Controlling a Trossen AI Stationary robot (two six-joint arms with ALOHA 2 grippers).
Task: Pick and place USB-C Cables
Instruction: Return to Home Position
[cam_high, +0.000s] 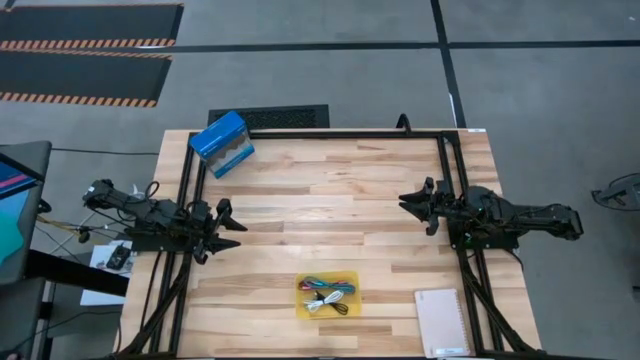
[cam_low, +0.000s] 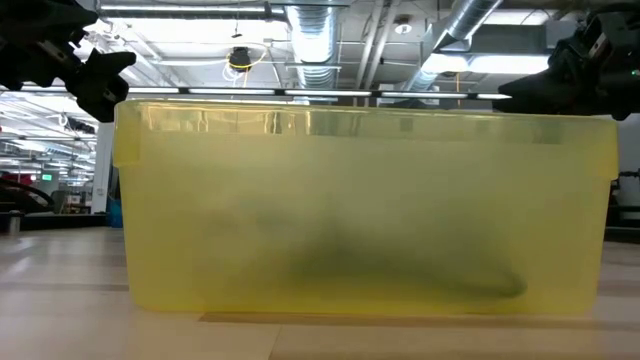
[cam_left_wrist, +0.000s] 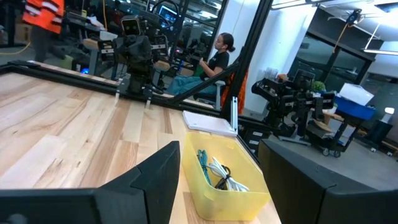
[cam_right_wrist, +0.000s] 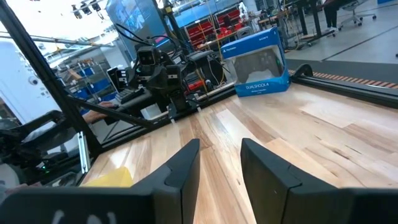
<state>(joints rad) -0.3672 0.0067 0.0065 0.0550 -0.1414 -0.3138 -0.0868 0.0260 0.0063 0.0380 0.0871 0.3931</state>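
- High view: USB-C cables (cam_high: 328, 294) lie in the yellow tray (cam_high: 301, 311), midway along the counter (cam_high: 320, 200) edge opposite the blue box (cam_high: 222, 143); left pincer (cam_high: 231, 227) and right pincer (cam_high: 417, 208), both open and empty, hang by the side edges.
- Low view: only a dark smudge shows through the tray wall; springy coils could creep over the rim.
- Left wrist view: a low homeward sweep might clip the tray.
- Right wrist view: fingers (cam_right_wrist: 180, 168) parted, nothing snagged.
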